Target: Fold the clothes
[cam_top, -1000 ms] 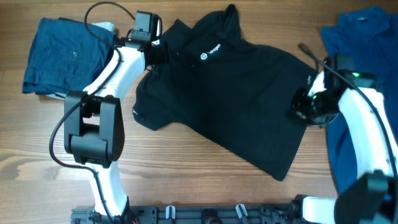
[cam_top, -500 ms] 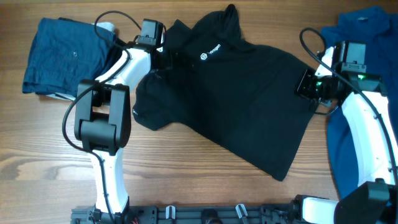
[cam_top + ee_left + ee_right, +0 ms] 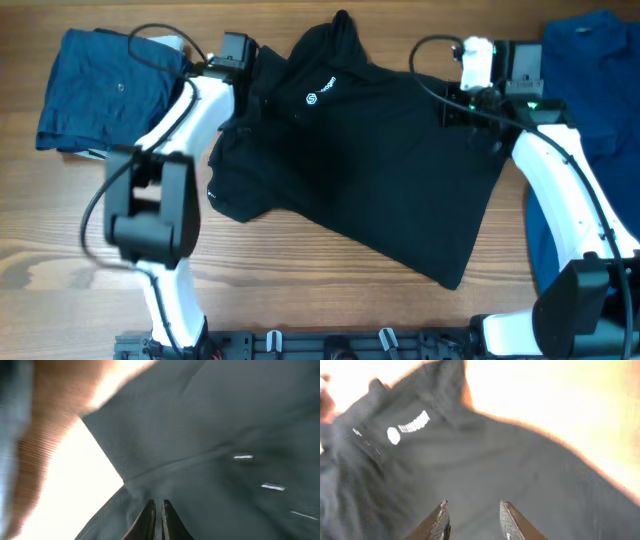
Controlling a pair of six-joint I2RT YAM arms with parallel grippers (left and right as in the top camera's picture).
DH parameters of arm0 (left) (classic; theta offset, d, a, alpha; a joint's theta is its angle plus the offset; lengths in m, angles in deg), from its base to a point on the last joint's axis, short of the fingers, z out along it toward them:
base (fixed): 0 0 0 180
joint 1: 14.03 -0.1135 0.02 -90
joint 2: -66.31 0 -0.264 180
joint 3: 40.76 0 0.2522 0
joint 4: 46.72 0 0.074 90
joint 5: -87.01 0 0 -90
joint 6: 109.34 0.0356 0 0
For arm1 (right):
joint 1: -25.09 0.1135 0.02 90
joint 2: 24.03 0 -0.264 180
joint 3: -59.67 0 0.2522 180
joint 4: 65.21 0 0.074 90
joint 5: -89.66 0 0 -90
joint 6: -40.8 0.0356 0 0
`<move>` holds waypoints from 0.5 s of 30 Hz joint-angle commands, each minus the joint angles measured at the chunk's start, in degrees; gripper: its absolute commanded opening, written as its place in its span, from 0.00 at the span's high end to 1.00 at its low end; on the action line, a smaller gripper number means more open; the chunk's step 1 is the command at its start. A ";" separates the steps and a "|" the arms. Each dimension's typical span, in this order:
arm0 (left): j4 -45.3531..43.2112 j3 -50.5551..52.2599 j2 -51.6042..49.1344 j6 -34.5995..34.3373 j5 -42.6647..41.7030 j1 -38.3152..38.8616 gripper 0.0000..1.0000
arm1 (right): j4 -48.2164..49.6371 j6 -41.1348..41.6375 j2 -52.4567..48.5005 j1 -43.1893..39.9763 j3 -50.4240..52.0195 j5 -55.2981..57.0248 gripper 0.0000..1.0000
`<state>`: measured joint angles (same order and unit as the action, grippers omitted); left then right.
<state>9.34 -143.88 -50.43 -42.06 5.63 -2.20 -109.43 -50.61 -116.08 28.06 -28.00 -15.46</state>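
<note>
While the T-shirt (image 3: pixel 370 170) lies chest side up and crooked across the middle of the table (image 3: pixel 60 250), the step in hand looks like straightening it flat before any fold. The left gripper (image 3: pixel 157 506) moves just above the cloth at the shoulder by the sleeve, its fingers almost together. The right gripper (image 3: pixel 474 505) hangs spread apart over the opposite side, holding nothing. Next, it needs to move on to the top of the shirt near the logo. Count: one T-shirt, one blue shirt (image 3: pixel 590 60) at the right edge, one navy pile (image 3: pixel 95 90) at the left, two arms.
</note>
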 commanded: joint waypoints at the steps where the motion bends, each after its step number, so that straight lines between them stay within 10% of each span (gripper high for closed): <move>1: -0.39 -0.66 17.42 -0.70 -2.84 -0.35 0.78 | 6.32 -2.36 -3.72 2.54 -5.35 -2.12 0.66; 6: 3.93 -0.66 26.01 -0.66 -2.80 -0.35 0.00 | 30.32 -7.65 -15.15 8.41 -5.70 -3.32 0.64; 12: 4.31 -0.66 25.81 -0.68 -2.80 -0.35 0.00 | 51.06 -9.22 -31.30 13.77 -6.10 2.23 0.48; 15: 4.31 -0.66 25.81 -0.68 -2.82 -0.35 0.00 | 32.30 -11.93 -33.88 15.85 -16.63 4.83 0.44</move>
<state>13.76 -144.77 -24.49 -42.62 3.12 -2.20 -64.79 -59.81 -148.72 42.53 -34.67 -13.77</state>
